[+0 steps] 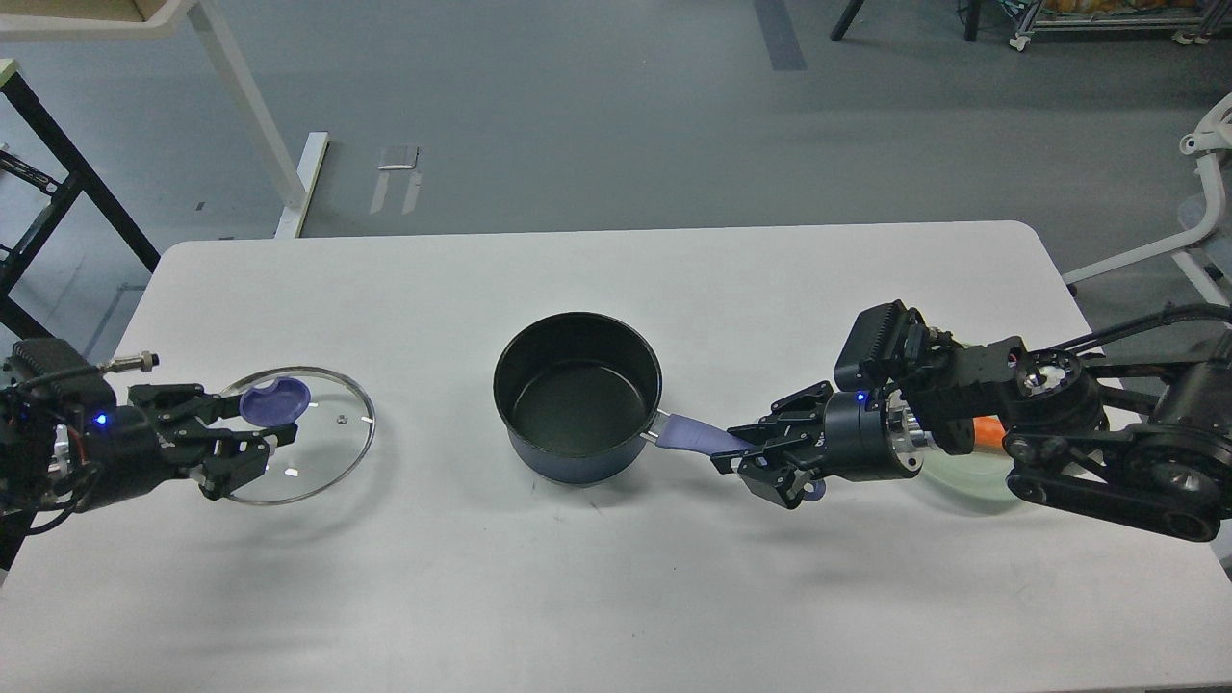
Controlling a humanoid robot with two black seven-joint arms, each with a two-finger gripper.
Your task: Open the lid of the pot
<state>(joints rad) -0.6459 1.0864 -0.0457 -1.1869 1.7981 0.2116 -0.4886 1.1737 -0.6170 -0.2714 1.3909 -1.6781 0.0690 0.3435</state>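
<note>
Table [597,577]: bears the pot and plate.
Pot [577,399]: near the table's middle, upright, uncovered; its handle [698,433] runs out to the right.
Lid [308,433]: held by its knob just over the table, well apart from the pot, on the left side; its knob [274,399] lies toward its left part.
Left gripper [236,433]: at the lid's left, its fingers over the lid, one on each side of the knob.
Right gripper [756,452]: right of the pot, fingers on either side of the handle's far end.
Plate [962,476]: on the right of the table, mostly hidden behind the right arm.
</note>
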